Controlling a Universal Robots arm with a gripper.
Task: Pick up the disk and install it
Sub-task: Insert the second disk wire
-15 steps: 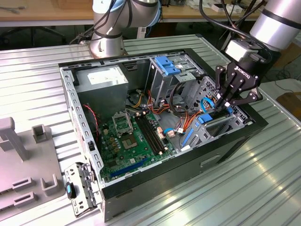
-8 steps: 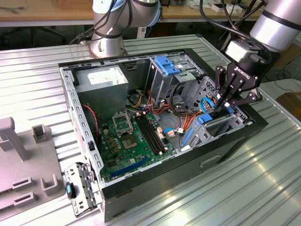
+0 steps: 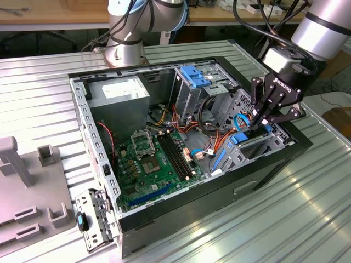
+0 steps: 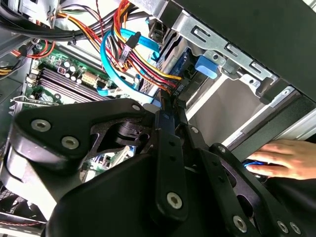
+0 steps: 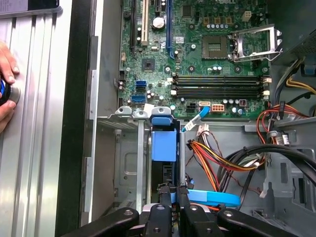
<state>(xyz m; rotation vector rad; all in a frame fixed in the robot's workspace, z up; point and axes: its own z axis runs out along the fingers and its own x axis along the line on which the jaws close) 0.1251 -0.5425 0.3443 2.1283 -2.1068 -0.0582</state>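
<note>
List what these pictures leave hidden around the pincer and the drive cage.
- Blue part in the cage, first wrist view: it could be a disk rail or a cage piece, and the cage walls hide the rest.
- Space below the pincer, exterior view: hidden by cables and the cage.
- Hand, first wrist view: cut off by the edge, so what it touches is unclear.

An open computer case lay on its side on a ribbed metal worktop. Inside it, a green motherboard sat beside a grey power-supply box bearing a white label. Bundles of red, orange and yellow wires ran near a light-blue flat cable. On the exterior view's left, a grey plastic fixture stood apart from the case.
</note>
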